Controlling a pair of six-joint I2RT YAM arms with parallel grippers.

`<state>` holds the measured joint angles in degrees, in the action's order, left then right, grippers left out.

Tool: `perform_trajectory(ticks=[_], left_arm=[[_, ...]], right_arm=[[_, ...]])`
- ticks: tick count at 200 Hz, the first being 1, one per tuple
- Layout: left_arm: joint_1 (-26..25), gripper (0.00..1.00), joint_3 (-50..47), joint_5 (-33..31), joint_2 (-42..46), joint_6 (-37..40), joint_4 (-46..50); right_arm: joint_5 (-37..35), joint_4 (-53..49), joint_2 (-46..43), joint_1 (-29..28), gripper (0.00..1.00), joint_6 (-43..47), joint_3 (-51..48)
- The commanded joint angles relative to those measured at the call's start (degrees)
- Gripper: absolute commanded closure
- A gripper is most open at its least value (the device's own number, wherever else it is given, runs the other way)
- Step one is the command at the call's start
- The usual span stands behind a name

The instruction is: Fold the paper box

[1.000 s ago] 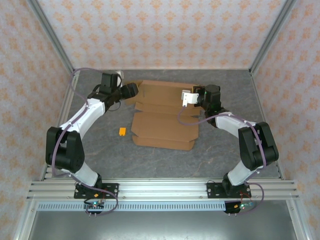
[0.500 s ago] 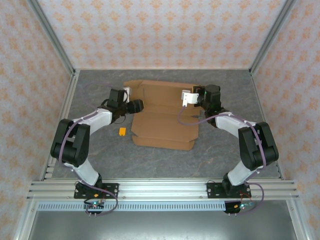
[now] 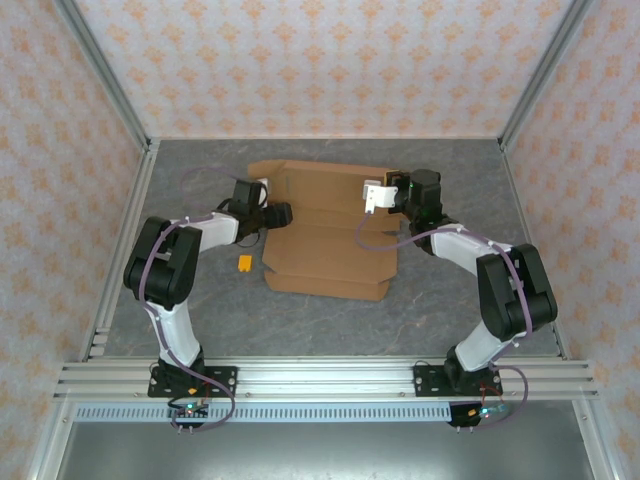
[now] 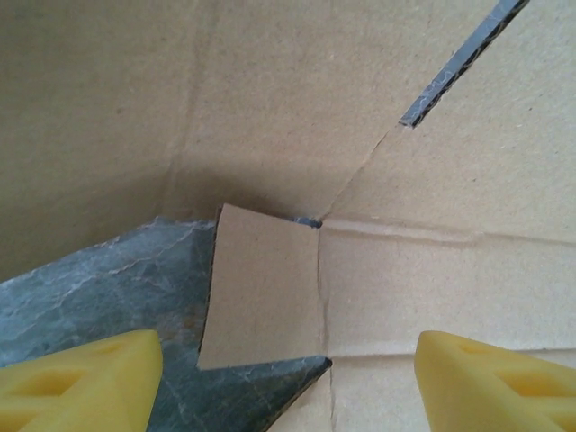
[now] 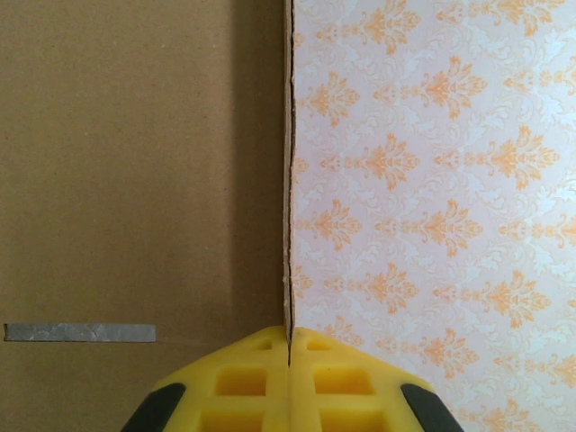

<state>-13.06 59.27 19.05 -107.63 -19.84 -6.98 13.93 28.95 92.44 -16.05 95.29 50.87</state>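
Paper box (image 3: 325, 235): plain brown corrugated cardboard, creased and slit, part-folded, lying mid-table (image 3: 450, 300); orange-yellow piece (image 3: 245, 264) just beside left edge. Left gripper (image 4: 288, 378): pads apart over corner flap. Right gripper (image 5: 289, 346): pads together, clamped on box's thin edge.

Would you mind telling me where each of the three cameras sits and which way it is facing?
Top external: above and behind the arms, looking down on the table and paper box; both arms, left hand and right hand show.
Left wrist: on the left arm, close over the box's creases; its open yellow fingers show.
Right wrist: on the right arm, facing the patterned wall along a box edge its shut fingers pinch.
Shared: every view sees the box.
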Motion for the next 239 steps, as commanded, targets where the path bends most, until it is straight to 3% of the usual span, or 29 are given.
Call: perform_trajectory(ticks=[1, 60, 181, 239], left_arm=[[-0.5, 0.26, 2.0, 2.4, -1.0, -0.9, -3.5], [-2.2, 0.34, 3.6, 6.7, -0.7, -0.7, -5.4], [-6.0, 0.38, 7.0, 3.7, -6.7, 1.2, -2.1], [-5.8, 0.34, 2.8, 0.1, 3.0, 3.4, -0.9]], right_arm=[[1.1, 0.9, -0.1, -0.2, 1.00, 0.4, 0.3], [1.1, 1.5, 0.1, -0.4, 1.00, 0.2, 0.0], [1.2, 1.5, 0.0, -0.6, 1.00, -0.1, 0.1], [2.3, 1.5, -0.6, -0.6, 1.00, 0.3, 0.5]])
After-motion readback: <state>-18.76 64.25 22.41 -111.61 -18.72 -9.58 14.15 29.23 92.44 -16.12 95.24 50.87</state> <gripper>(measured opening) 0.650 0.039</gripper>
